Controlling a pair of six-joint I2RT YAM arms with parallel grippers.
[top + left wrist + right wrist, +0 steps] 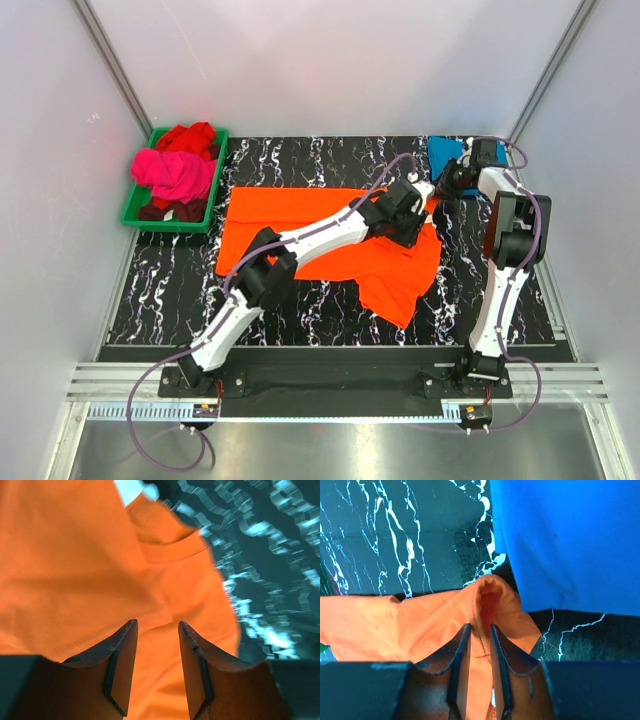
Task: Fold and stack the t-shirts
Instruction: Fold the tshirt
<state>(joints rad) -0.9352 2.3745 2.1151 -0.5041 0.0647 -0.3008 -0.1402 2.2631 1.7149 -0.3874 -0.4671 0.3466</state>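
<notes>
An orange t-shirt [300, 215] lies spread on the black marbled table, with its right part rumpled. My left gripper [415, 215] hovers open over that right part; in the left wrist view its fingers [122, 650] stand apart above orange cloth [75, 555], with nothing between them. My right gripper [447, 185] is slightly open at a raised hem fold of the orange t-shirt [420, 615], which shows between its narrow fingertips [477, 627]. A folded teal-blue t-shirt [443, 152] [570, 540] lies just beyond, at the far right corner. Pink [175, 172] and red [190, 137] t-shirts sit heaped in the tray.
A green plastic tray [135, 205] stands at the far left of the table. White walls close in on the table's left, back and right sides. Bare marbled table [170, 290] shows in front of the orange shirt and to its left.
</notes>
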